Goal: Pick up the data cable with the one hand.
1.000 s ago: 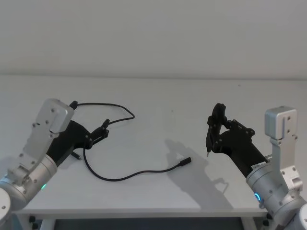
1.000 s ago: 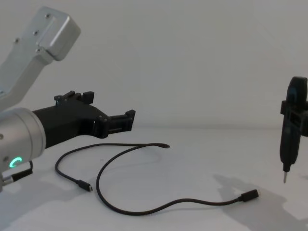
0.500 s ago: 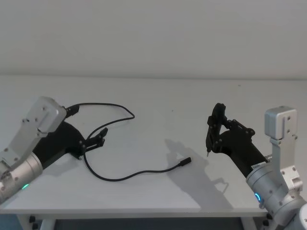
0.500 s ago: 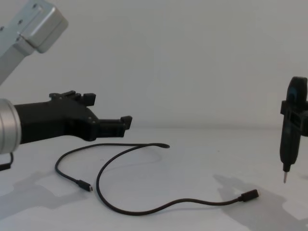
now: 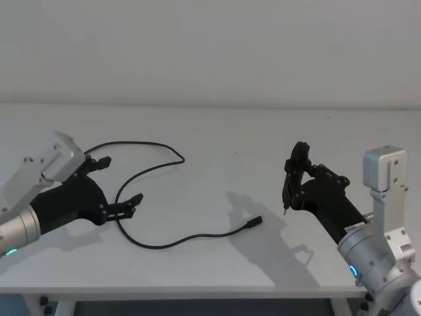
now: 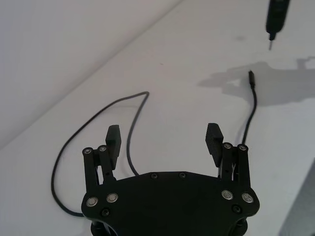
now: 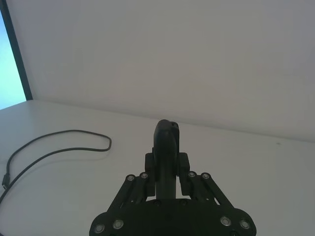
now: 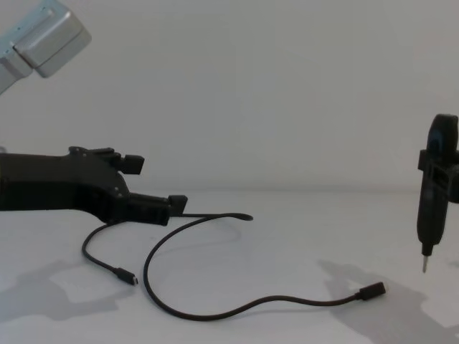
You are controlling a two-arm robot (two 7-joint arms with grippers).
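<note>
The left gripper (image 5: pixel 121 180) is sinking back toward the tabletop's (image 5: pixel 223 128) left edge, fingers spread wide over the cable (image 5: pixel 141 143). The right gripper (image 5: pixel 294 179) is hovering, clenching a pen-shaped tool (image 5: pixel 287 197).

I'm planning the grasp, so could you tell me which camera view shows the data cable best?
The head view: the data cable shows from above, loops and one plug. The chest view shows it side-on, its loops flattened; the left wrist view, two stretches and one plug; the right wrist view, one loop.
</note>
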